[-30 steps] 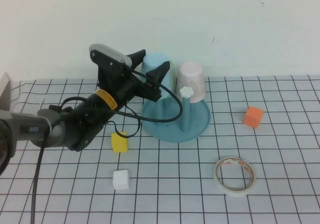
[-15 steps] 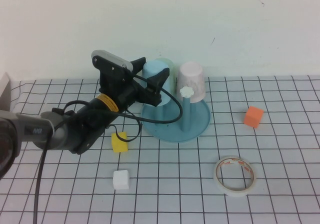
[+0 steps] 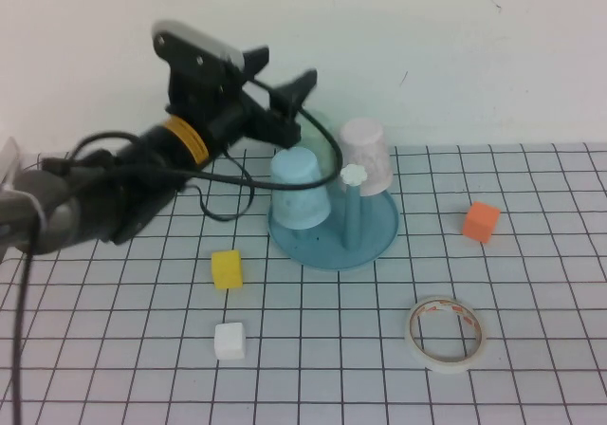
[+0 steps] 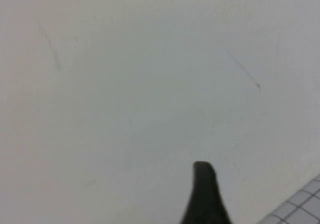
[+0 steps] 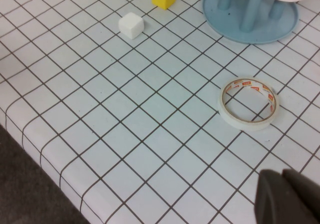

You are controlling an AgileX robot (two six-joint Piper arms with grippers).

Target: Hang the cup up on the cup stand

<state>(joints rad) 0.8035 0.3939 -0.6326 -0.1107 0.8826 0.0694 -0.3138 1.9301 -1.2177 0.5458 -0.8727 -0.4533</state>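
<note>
Looking down, you see the sky-blue cup (image 3: 301,190) inverted on the cup stand (image 3: 379,237), left gripper (image 3: 281,88) above it with jaws wide and empty; right gripper (image 5: 285,199) is closed, out of this view.

My left gripper (image 3: 285,88) is hanging with its jaws spread wide and empty just above the cup (image 3: 300,190), which is sitting upside down on the cup stand (image 3: 379,235), seemingly over a peg, beside the pale pink cup (image 3: 366,156), while my right gripper is showing only in its own wrist view, closed.
</note>
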